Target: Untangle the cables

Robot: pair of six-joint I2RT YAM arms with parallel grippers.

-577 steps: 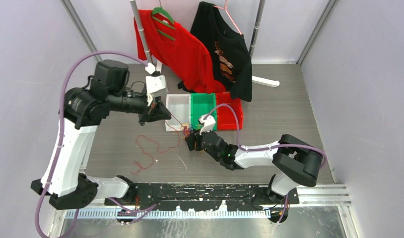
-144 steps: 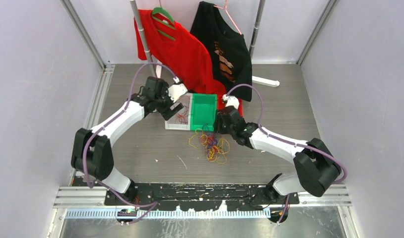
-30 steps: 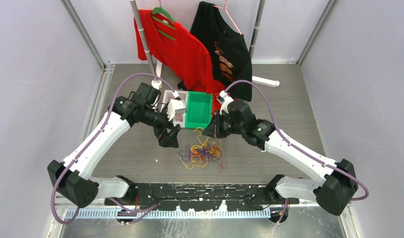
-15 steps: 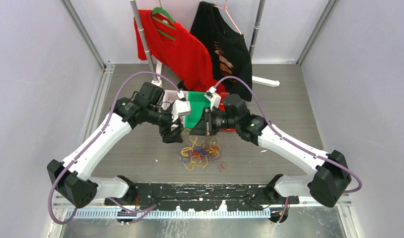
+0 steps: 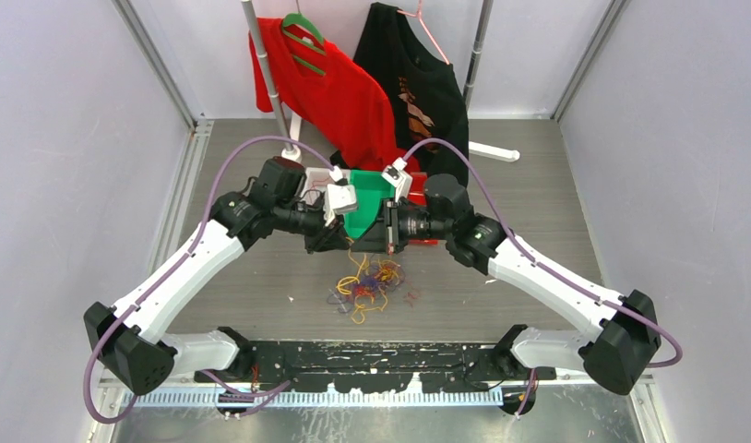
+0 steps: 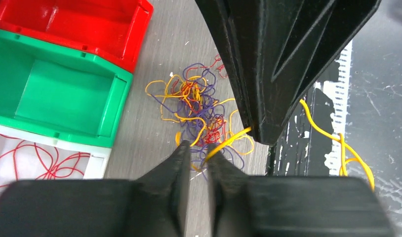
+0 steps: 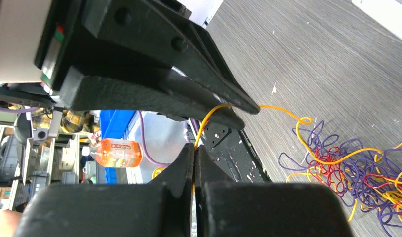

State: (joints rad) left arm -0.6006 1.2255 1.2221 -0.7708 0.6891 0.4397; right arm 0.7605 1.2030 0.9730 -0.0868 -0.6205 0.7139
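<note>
Above tangled cables [image 5: 367, 284] on the desk [image 5: 538, 203], the right jaws pinch one yellow cable [image 7: 223, 105] tight, the left jaws barely parted beside it.

Access from above to the tangle of cables [image 5: 367, 281] is blocked by the left fingers [image 6: 181, 168] and the right fingers [image 7: 184, 173], which are held almost tip to tip well above the table and toward the bins from it with a yellow strand [image 6: 231, 139] running between them. The far side is walled off by the white bin [image 6: 98, 163], green bin [image 6: 65, 94] and red bin [image 6: 90, 24], with shirts [image 5: 330, 92] and a rack pole [image 5: 261, 65] behind them. Bare surface [image 5: 261, 286] is seen to the left of the tangle and on its near side, while the right side is crossed by the right arm [image 5: 547, 281].
</note>
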